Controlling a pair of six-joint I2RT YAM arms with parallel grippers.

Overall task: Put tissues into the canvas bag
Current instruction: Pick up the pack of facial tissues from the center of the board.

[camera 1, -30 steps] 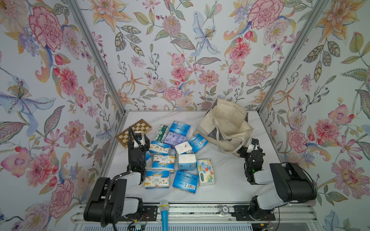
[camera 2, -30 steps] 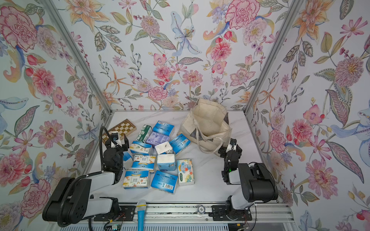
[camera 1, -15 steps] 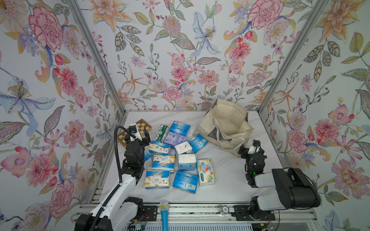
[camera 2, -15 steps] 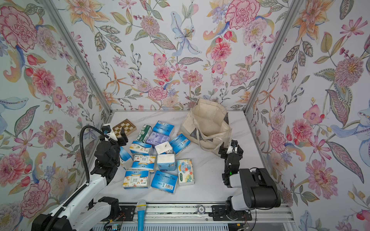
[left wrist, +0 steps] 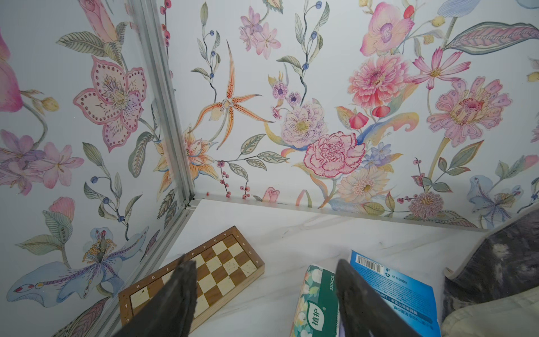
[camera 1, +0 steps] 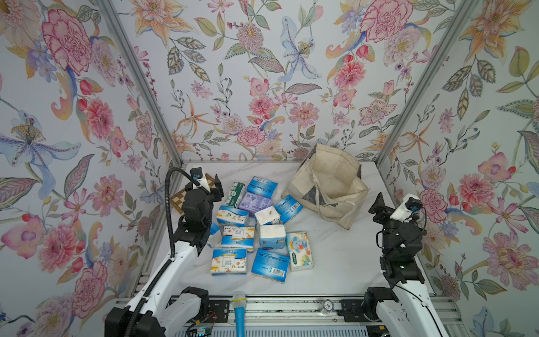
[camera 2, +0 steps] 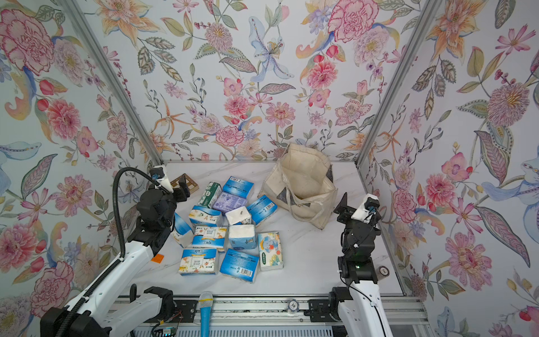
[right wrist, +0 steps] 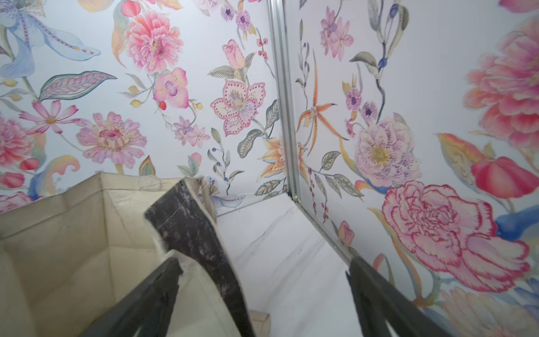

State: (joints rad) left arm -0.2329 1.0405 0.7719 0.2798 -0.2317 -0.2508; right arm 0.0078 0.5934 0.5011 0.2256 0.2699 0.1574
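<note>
Clock convention: table as seen in both top views, 12 = back wall, 6 = front rail.

Left gripper: jaws apart, nothing between them. It hangs above the table at about 10 o'clock. In the wrist view one finger overlaps the chessboard and the other crosses the blue pack beside the green one. Contact with either: cannot tell.

Right gripper: jaws spread wide, nothing held. It is raised at 3 o'clock, near the side wall. In its wrist view one finger overlaps the near rim of the bag. Touching or apart: cannot tell.

Chessboard: flat at 10 o'clock by the side wall, largely covered by the left gripper in both top views.

Packs: twelve counted, all on the table outside the bag. They cluster from centre toward 9 o'clock, touching or overlapping. The left arm partly hides the one at the cluster's 9 o'clock edge. The green pack and a lavender pack sit toward the 12 o'clock edge. Bare table lies between the cluster and the right gripper.

Bag: at 1 o'clock near the back wall, slumped, mouth open upward. The handles droop over its front side. Inside, creased cream lining shows, and the front panel hides part of the bottom. A blue pack lies just beside its 8 o'clock corner.

Blue microphone: on the rail at 6 o'clock.
</note>
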